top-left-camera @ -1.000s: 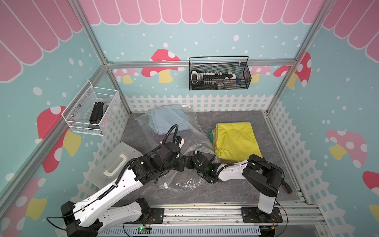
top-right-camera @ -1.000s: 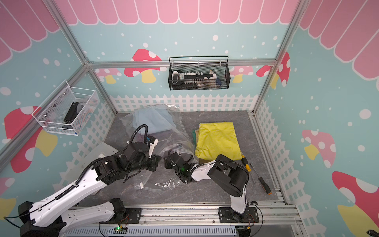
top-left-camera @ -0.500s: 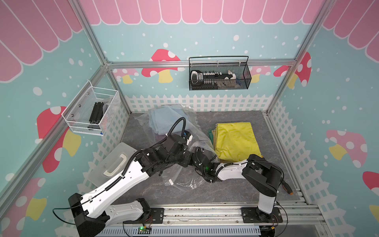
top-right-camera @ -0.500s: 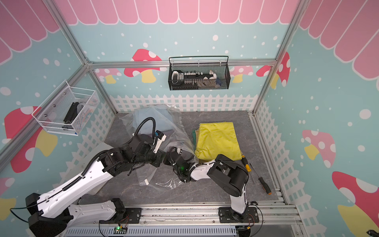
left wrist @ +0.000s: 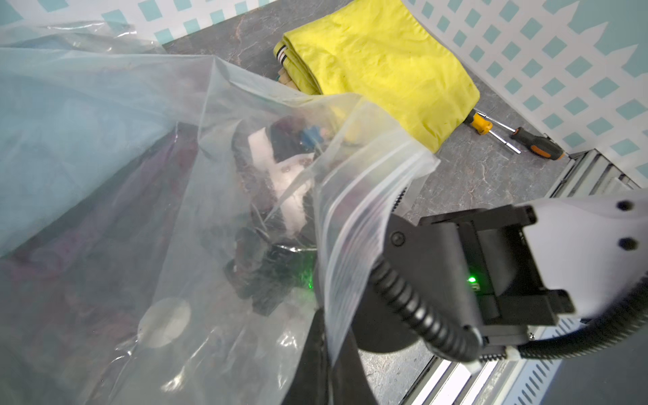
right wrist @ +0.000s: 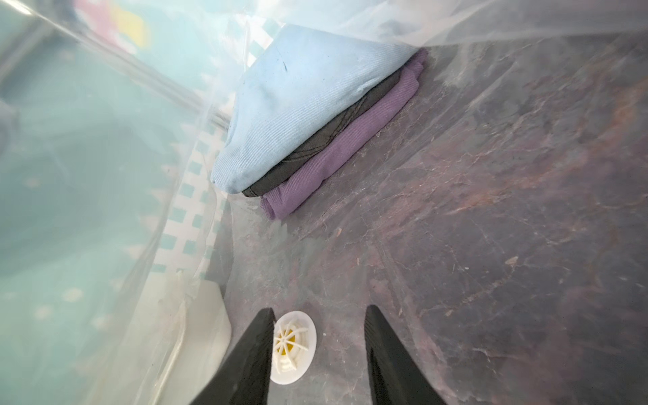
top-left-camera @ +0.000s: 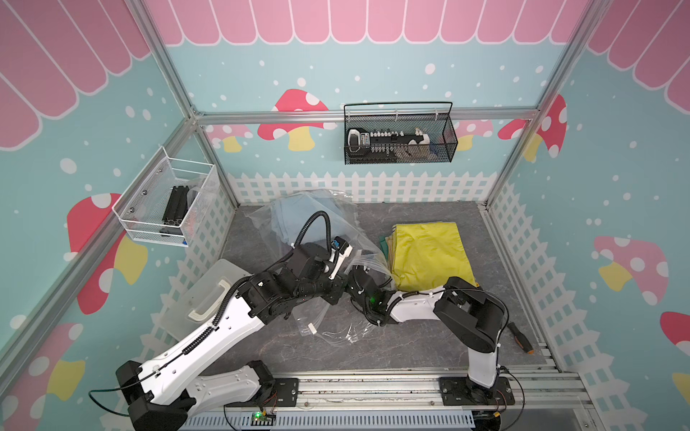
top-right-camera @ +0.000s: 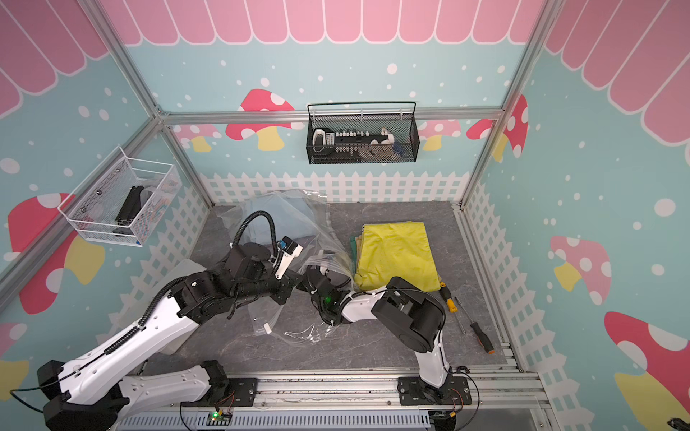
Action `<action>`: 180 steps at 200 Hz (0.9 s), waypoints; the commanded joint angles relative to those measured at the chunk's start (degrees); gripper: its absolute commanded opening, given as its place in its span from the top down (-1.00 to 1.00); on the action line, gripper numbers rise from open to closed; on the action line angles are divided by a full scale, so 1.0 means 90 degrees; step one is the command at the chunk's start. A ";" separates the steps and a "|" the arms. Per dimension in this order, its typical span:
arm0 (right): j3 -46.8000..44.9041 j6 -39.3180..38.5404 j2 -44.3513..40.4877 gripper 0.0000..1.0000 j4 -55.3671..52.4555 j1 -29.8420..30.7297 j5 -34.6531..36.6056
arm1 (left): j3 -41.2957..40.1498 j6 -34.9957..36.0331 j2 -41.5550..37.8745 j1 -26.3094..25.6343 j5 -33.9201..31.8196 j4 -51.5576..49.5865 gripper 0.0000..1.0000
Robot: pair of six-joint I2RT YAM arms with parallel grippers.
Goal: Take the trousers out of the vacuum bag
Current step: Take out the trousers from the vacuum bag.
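The vacuum bag (top-left-camera: pixel 347 220) lies crinkled at the mat's middle and back. My left gripper (left wrist: pixel 326 322) is shut on the vacuum bag's ridged zip-seal edge (left wrist: pixel 354 217), holding the mouth up. My right gripper (right wrist: pixel 319 308) reaches inside the bag, open, with nothing between its fingers; the bag's white valve (right wrist: pixel 292 345) lies beside one finger. Folded trousers stay deep in the bag: light blue (right wrist: pixel 298 105) on top, a dark pair, then purple (right wrist: pixel 333 157). Outside, to the right, yellow trousers (top-left-camera: pixel 429 253) top a stack with tan and green edges showing.
A translucent box with a white handle (top-left-camera: pixel 209 298) sits at the left by the fence. Two screwdrivers (top-right-camera: pixel 481 336) lie at the right front. The bag's white slider clip (top-left-camera: pixel 311 330) rests on the mat. Wire baskets (top-left-camera: pixel 399 138) hang on the walls.
My left arm has risen and swung toward the back right, pulling the bag's edge up with it. The right gripper has also risen and shifted a little.
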 commanded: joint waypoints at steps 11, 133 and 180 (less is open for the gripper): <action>0.0271 0.0092 0.0221 0.12 0.0135 -0.0086 -0.0076 | -0.0159 0.0097 -0.0063 0.0133 0.0346 0.0334 1.00; 0.0395 0.1255 0.0889 0.15 0.0046 0.0042 -0.0224 | -0.0283 0.0003 -0.0193 0.0587 0.0439 0.0442 1.00; 0.0623 0.1179 0.1287 0.15 0.0611 -0.0190 -0.0640 | -0.0339 0.0117 -0.0342 0.0587 0.0741 0.0428 1.00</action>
